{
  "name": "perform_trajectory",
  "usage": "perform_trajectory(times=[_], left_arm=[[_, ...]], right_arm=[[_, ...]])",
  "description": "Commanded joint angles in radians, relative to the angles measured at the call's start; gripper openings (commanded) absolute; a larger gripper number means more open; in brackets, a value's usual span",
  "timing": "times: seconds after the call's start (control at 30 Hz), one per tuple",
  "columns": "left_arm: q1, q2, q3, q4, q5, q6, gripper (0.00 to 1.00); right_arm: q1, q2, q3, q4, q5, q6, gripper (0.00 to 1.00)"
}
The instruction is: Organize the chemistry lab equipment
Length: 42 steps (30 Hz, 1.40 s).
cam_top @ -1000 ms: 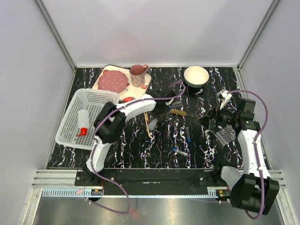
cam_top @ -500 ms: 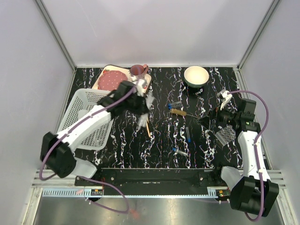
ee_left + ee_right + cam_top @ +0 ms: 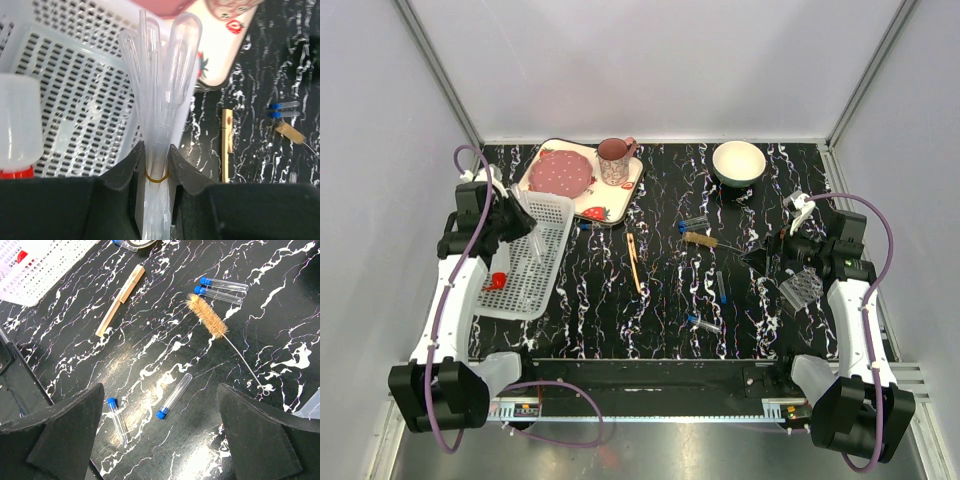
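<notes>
The left gripper (image 3: 156, 161) is clamped on a bundle of clear plastic pipettes (image 3: 165, 75) bound by a yellow rubber band (image 3: 156, 176), one finger pressed against each side of it, and holds it over the white perforated plastic basket (image 3: 548, 268) at the left of the table; whether the bundle touches the basket cannot be told. Inside the basket, at its near left, lies the white squeeze bottle with a red nozzle (image 3: 17, 127). The right gripper (image 3: 160, 386) hangs above the right half of the black marbled table (image 3: 660, 335) with its fingers spread wide and nothing between them. Below it lie two clear blue-capped test tubes (image 3: 172, 396), apart from each other. Farther off, a second pair of blue-capped tubes (image 3: 223, 290) lies side by side, just beside the bristle head of a tan wire-handled brush (image 3: 207, 322). A light wooden clamp (image 3: 120, 301) lies mid-table, between the basket and the brush. The clear perforated tube rack (image 3: 801, 288) sits at the right, beside the right arm. At the far edge stand the strawberry-print tray (image 3: 605, 208), bearing a pink plate (image 3: 560, 175) and a pink cup (image 3: 612, 160), and a white bowl (image 3: 738, 162).
</notes>
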Motion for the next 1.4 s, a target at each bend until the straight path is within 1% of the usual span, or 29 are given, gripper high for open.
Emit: perform_trajectory(times=[0.0, 0.03, 0.07, 0.13, 0.17, 0.23, 0.27, 0.33, 0.4, 0.43, 0.5, 0.57, 0.6, 0.63, 0.67, 0.7, 0.73, 0.93, 1.1, 1.2, 1.23, 1.3, 1.33, 1.37], left_arm=[[0.040, 0.019, -0.025, -0.006, -0.105, -0.057, 0.22], [0.053, 0.025, -0.028, -0.011, -0.148, -0.073, 0.25], [0.057, 0.037, -0.027, -0.020, -0.165, -0.080, 0.28], [0.069, 0.047, -0.028, -0.038, -0.211, -0.090, 0.35], [0.071, 0.045, -0.030, -0.041, -0.213, -0.093, 0.43], [0.074, 0.036, -0.041, -0.035, -0.256, -0.095, 0.52], [0.074, 0.027, -0.044, -0.034, -0.262, -0.095, 0.59], [0.074, 0.016, -0.051, -0.029, -0.274, -0.089, 0.63], [0.073, -0.001, -0.054, -0.029, -0.277, -0.083, 0.70], [0.074, -0.006, -0.054, -0.029, -0.273, -0.074, 0.70], [0.074, -0.025, -0.054, -0.028, -0.255, -0.060, 0.74], [0.074, -0.051, -0.062, -0.014, -0.177, -0.025, 0.77], [0.074, -0.064, -0.070, -0.003, -0.141, -0.014, 0.82], [0.073, -0.076, -0.077, 0.008, -0.071, 0.005, 0.86], [0.074, -0.100, -0.097, 0.035, -0.035, 0.012, 0.91], [0.074, -0.113, -0.106, 0.046, -0.006, 0.019, 0.92], [0.074, -0.125, -0.116, 0.058, 0.049, 0.028, 0.99], [0.067, -0.197, -0.168, 0.126, 0.213, 0.060, 0.99], [0.027, -0.237, -0.214, 0.173, 0.273, 0.086, 0.99], [-0.013, -0.246, -0.234, 0.186, 0.273, 0.103, 0.99], [-0.019, -0.242, -0.229, 0.178, 0.279, 0.108, 0.99], [-0.032, -0.240, -0.225, 0.186, 0.284, 0.106, 0.99], [-0.033, -0.234, -0.225, 0.186, 0.295, 0.105, 0.99], [-0.033, -0.231, -0.222, 0.186, 0.301, 0.104, 0.99]], right_arm=[[-0.005, -0.017, 0.005, 0.010, -0.020, -0.022, 1.00], [-0.005, -0.017, 0.004, 0.009, -0.020, -0.022, 1.00], [-0.005, -0.015, 0.005, 0.009, -0.018, -0.022, 1.00], [-0.005, -0.014, 0.004, 0.009, -0.018, -0.022, 1.00], [-0.005, -0.014, 0.004, 0.009, -0.020, -0.023, 1.00], [-0.005, -0.012, 0.004, 0.007, -0.020, -0.022, 1.00], [-0.005, -0.011, 0.004, 0.007, -0.020, -0.022, 1.00], [-0.005, -0.009, 0.002, 0.009, -0.022, -0.020, 1.00], [-0.005, -0.008, 0.004, 0.009, -0.023, -0.022, 1.00], [-0.005, -0.008, 0.002, 0.007, -0.023, -0.020, 1.00], [-0.005, -0.008, 0.004, 0.009, -0.025, -0.019, 1.00], [-0.005, -0.009, 0.001, 0.009, -0.026, -0.019, 1.00], [-0.005, -0.009, 0.001, 0.009, -0.029, -0.019, 1.00], [-0.005, -0.006, -0.001, 0.007, -0.031, -0.017, 1.00], [-0.005, -0.006, -0.001, 0.010, -0.032, -0.017, 1.00], [-0.005, -0.008, -0.001, 0.009, -0.032, -0.017, 1.00], [-0.005, -0.008, -0.001, 0.009, -0.031, -0.017, 1.00], [-0.005, 0.001, 0.016, -0.010, -0.002, -0.025, 1.00], [-0.005, 0.050, 0.094, -0.111, 0.027, -0.080, 1.00], [-0.005, 0.090, 0.148, -0.128, 0.099, -0.056, 1.00], [-0.005, 0.101, 0.169, -0.129, 0.154, -0.011, 1.00], [-0.005, 0.135, 0.186, -0.125, 0.217, 0.035, 1.00], [-0.005, 0.146, 0.195, -0.120, 0.291, 0.084, 1.00], [-0.005, 0.155, 0.199, -0.116, 0.331, 0.109, 1.00]])
